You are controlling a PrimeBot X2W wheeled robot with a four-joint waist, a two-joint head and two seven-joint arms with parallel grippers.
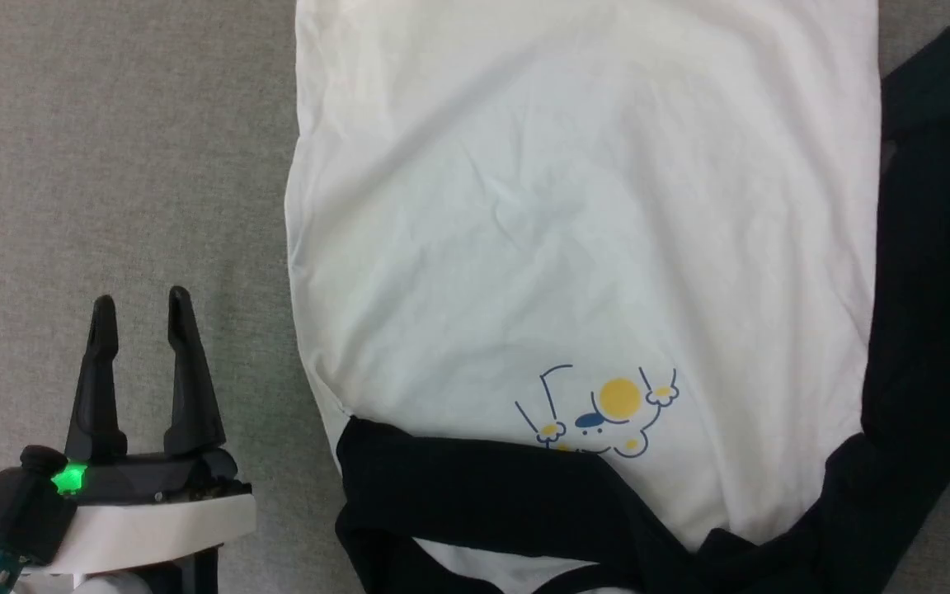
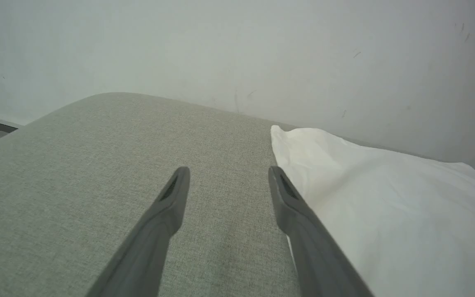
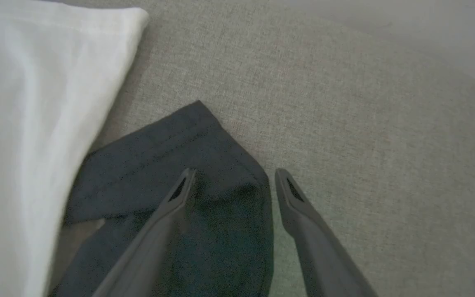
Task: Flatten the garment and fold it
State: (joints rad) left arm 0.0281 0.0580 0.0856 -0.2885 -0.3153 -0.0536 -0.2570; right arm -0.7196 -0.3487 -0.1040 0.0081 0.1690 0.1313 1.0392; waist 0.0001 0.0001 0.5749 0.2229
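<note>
One garment point(image 1: 574, 206) lies spread on the grey worktop point(image 1: 112, 124), its collar end toward 6 o'clock in the head view. It shows one small print point(image 1: 607, 408) and two black sleeves point(image 1: 475, 487), one folded across at 6 o'clock and one trailing along 3 o'clock. Two pincers, both released and empty. The left pincer point(image 1: 142, 299) hovers over bare worktop, with the garment's white edge at its 3 o'clock. The right pincer point(image 3: 235, 172) points over one sleeve's end, its left finger above the black cloth.
</note>
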